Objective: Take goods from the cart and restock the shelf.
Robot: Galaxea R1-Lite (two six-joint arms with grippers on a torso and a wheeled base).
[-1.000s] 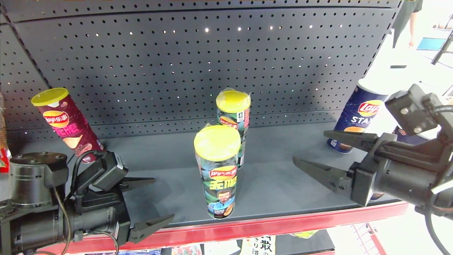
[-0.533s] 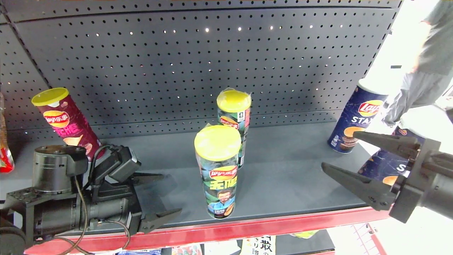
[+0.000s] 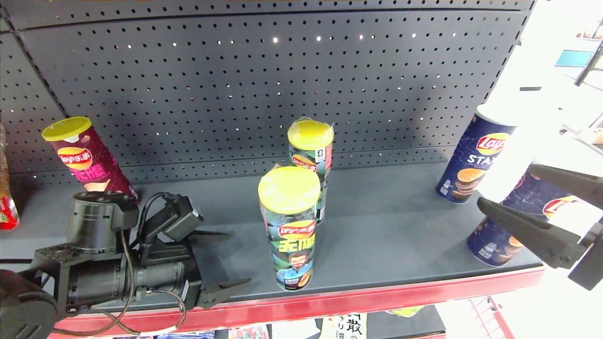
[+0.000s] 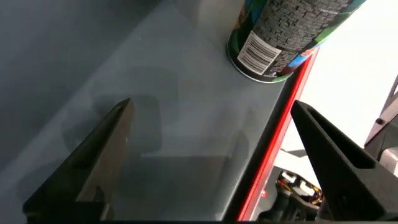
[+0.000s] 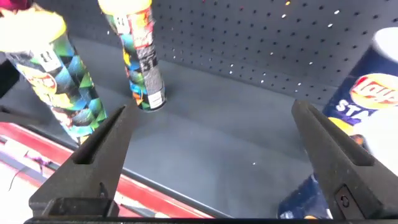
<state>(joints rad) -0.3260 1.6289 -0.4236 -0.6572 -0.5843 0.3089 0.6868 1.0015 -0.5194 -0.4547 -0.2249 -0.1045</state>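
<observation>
Two yellow-lidded green chip cans stand mid-shelf, the front can [image 3: 289, 226] near the red edge and the back can [image 3: 311, 160] behind it. A maroon can [image 3: 82, 162] stands in front of the pegboard at the left. Two blue cans stand at the right, one at the back [image 3: 471, 162] and one at the front corner [image 3: 511, 223]. My left gripper [image 3: 231, 261] is open just left of the front green can, whose base [image 4: 273, 37] lies beyond my left gripper [image 4: 211, 106]. My right gripper [image 3: 506, 186] is open in front of the blue cans; the right gripper [image 5: 210, 109] holds nothing.
The grey shelf board [image 3: 377, 226] ends in a red front lip [image 3: 377, 294]. A perforated back panel [image 3: 264, 84] closes the rear. A red packet [image 3: 5, 207] sits at the far left. More goods show on the shelf below [image 3: 348, 327].
My left arm has moved right along the shelf front toward the front green can. My right arm has drawn back to the right, uncovering the front blue can.
</observation>
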